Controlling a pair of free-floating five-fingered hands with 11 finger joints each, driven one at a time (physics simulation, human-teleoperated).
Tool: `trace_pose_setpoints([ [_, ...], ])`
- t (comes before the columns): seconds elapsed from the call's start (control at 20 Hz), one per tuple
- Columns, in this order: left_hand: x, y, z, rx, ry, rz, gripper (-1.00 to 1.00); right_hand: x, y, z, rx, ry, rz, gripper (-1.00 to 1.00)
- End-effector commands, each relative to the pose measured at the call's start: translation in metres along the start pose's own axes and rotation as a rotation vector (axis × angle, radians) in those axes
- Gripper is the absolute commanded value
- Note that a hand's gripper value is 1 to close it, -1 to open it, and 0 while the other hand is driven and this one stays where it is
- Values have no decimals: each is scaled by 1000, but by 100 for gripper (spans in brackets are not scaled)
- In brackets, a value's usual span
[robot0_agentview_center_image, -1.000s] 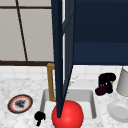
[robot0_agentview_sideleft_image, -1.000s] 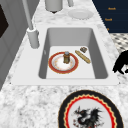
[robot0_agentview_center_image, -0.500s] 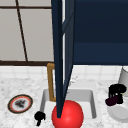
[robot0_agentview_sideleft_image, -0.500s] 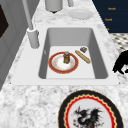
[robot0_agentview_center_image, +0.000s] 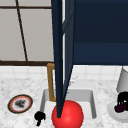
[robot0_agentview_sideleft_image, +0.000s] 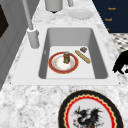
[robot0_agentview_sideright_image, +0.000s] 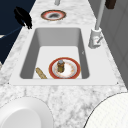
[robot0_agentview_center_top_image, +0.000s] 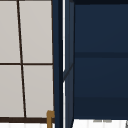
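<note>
Right robot hand (robot0_agentview_center_image: 122, 102) over white plate (robot0_agentview_center_image: 113, 113); sink (robot0_agentview_sideleft_image: 97, 57) holding red-rimmed plate (robot0_agentview_sideleft_image: 58, 67), jar (robot0_agentview_sideleft_image: 66, 57)

Sink (robot0_agentview_sideleft_image: 70, 35) set into the counter (robot0_agentview_sideleft_image: 30, 105). In the sink: a plate (robot0_agentview_sideleft_image: 63, 62) on the floor of the basin with a small jar (robot0_agentview_sideleft_image: 66, 57) standing upright on it; a stick (robot0_agentview_sideleft_image: 82, 56) lies just beside the plate, nearer the counter's front edge, and a small block (robot0_agentview_sideleft_image: 83, 49) sits at the stick's far end. Faucet (robot0_agentview_sideleft_image: 32, 37) behind the sink, at the wall side. On the counter left of the sink, a patterned plate (robot0_agentview_center_image: 20, 103); right of the sink, a plain plate (robot0_agentview_sideleft_image: 80, 14) with a canister (robot0_agentview_sideleft_image: 53, 5) behind it. Left robot hand (robot0_agentview_center_image: 39, 117) at the sink's front left corner; right robot hand (robot0_agentview_center_image: 122, 102) over the plain plate. Cabinet door (robot0_agentview_center_image: 61, 57) stands open above the sink.
</note>
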Motion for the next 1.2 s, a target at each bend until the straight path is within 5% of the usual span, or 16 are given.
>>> trace_pose_setpoints([
  [0.0,0,0,0,0,0,0,0,-30,25,-13,-41,9,18,100],
  [0.2,0,0,0,0,0,0,0,-39,54,-31,-34,114,-15,100],
  [0.6,0,0,0,0,0,0,0,-62,98,-72,-1,309,-2,100],
  [1.15,0,0,0,0,0,0,0,-109,137,-143,-14,333,59,100],
])
